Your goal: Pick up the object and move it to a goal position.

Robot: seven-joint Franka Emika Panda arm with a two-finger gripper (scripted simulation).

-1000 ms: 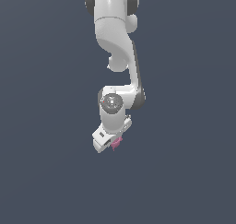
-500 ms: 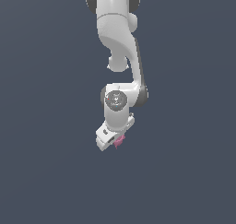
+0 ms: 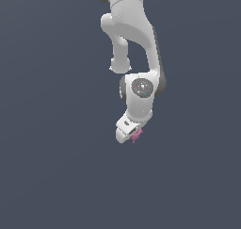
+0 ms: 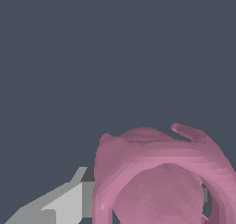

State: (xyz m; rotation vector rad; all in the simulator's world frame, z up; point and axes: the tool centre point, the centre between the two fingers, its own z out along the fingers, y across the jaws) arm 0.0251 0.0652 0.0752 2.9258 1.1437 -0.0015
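The object (image 3: 136,135) is a small pink knobbly thing showing just under the white hand of the arm in the exterior view. My gripper (image 3: 133,135) is shut on the object, which sticks out past the hand toward the exterior view's right. In the wrist view the object (image 4: 161,177) fills the near part of the picture as a pink rounded shell with a short point. One grey fingertip (image 4: 69,200) shows beside it; the other is hidden behind it. The arm hangs from above with the hand tilted.
A flat dark grey-blue ground lies behind everything in both views, with no other objects, edges or marks visible.
The hand with the pink object has moved a little to the exterior view's right and slightly up. The grip has not changed.
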